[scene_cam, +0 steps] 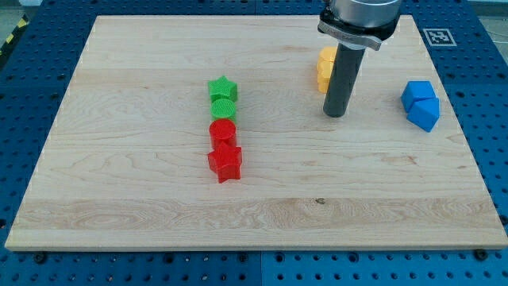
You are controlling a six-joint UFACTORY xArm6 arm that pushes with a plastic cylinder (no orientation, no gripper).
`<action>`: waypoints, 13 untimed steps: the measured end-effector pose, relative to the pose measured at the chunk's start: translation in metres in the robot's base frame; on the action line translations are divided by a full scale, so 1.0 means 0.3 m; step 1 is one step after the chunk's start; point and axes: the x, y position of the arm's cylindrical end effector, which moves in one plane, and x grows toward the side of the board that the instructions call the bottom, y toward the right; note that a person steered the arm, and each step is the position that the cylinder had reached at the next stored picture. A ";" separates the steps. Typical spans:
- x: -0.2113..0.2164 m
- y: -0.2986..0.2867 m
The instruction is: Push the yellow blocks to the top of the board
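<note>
Yellow first: located the yellow blocks (325,68) as a touching pair in the counter's upper part, right of centre, short of the top edge. Could not make out their shapes, with the rod covering their right sides.

Found my tip (335,116) resting on the wooden counter (119,199), just beside the pair, toward the view's bottom and slightly to the view's right. Judged this placement deliberate: below the pair, so as to drive it toward the view's top. Judged the rightward offset a risk of a glancing push that would split the pair; recommended shifting left before advancing.

Found no jaws fitted: nothing grasped, nothing clenched, contact by pushing only.

Noted a column left of centre, well apart from the tip: green star (223,87), green cylinder (224,109), red cylinder (223,130), red star (225,164), each touching the next. Noted two blue blocks (421,104), touching, near the view's right edge. Judged both groups outside the push path.
</note>
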 end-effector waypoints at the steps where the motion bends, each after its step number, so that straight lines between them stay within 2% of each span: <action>1: -0.003 0.000; 2: -0.020 0.000; 3: -0.099 0.000; 6: -0.089 0.004; 7: -0.201 0.001; 8: -0.225 -0.003; 9: -0.223 -0.003; 10: -0.145 -0.003; 13: -0.145 -0.034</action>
